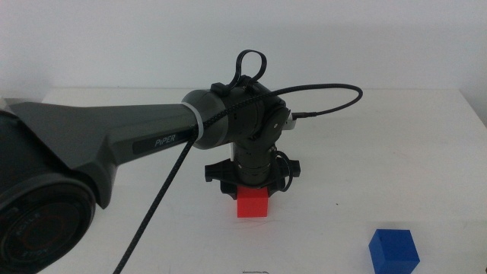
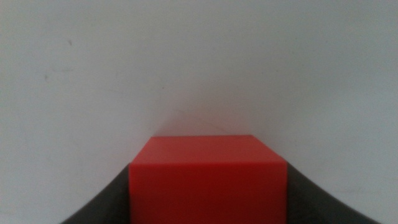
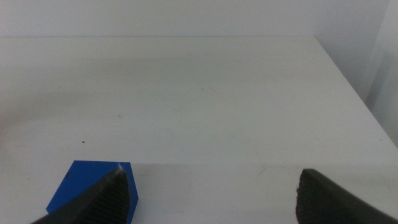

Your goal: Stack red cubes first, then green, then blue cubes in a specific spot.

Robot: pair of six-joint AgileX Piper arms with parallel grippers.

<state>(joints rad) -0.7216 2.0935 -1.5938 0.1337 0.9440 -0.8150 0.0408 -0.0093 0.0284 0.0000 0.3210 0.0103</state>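
Observation:
The red cube (image 1: 253, 204) sits low over the white tabletop near the middle, and I cannot tell whether it rests on the surface. My left gripper (image 1: 253, 193) points straight down and is shut on it; in the left wrist view the red cube (image 2: 208, 177) fills the gap between the two dark jaws. The blue cube (image 1: 394, 250) lies at the front right, apart from the left arm. My right gripper (image 3: 211, 180) is open, with the blue cube (image 3: 81, 186) beside one fingertip (image 3: 115, 186). The green cube is out of view.
The left arm's grey body and black cable (image 1: 152, 205) cross the left half of the table. The table's right edge (image 3: 354, 93) runs close to the right gripper. A white wall stands behind the table's far edge (image 1: 426, 90).

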